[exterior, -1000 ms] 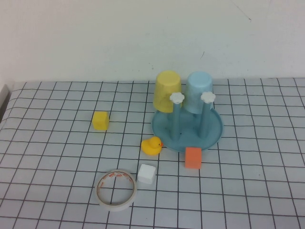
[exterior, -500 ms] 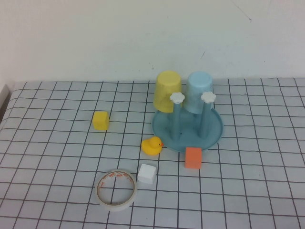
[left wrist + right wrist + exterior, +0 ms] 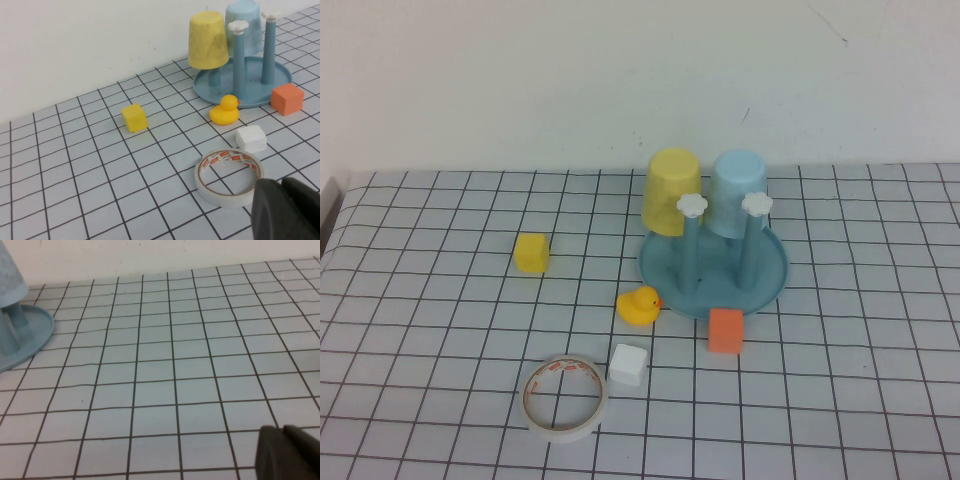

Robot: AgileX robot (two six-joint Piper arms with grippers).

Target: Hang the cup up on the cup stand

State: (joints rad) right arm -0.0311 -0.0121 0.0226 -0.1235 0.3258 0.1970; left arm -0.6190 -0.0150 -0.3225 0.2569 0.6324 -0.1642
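The light blue cup (image 3: 737,193) sits upside down on a rear peg of the teal cup stand (image 3: 772,268), beside an upturned yellow cup (image 3: 671,190). Two front pegs with white flower caps (image 3: 692,205) stand bare. In the left wrist view the cup (image 3: 245,22) and stand (image 3: 256,71) are far off. My left gripper (image 3: 281,186) is shut and empty, high over the table near a tape roll (image 3: 228,177). My right gripper (image 3: 282,432) is shut and empty over bare grid to the stand's right; the stand's rim (image 3: 35,335) and the cup's edge (image 3: 9,275) show there. Neither gripper shows in the high view.
A rubber duck (image 3: 638,304), an orange cube (image 3: 725,330), a white cube (image 3: 628,364) and the tape roll (image 3: 564,396) lie in front of the stand. A yellow cube (image 3: 531,252) lies to the left. A white wall closes off the far edge of the table.
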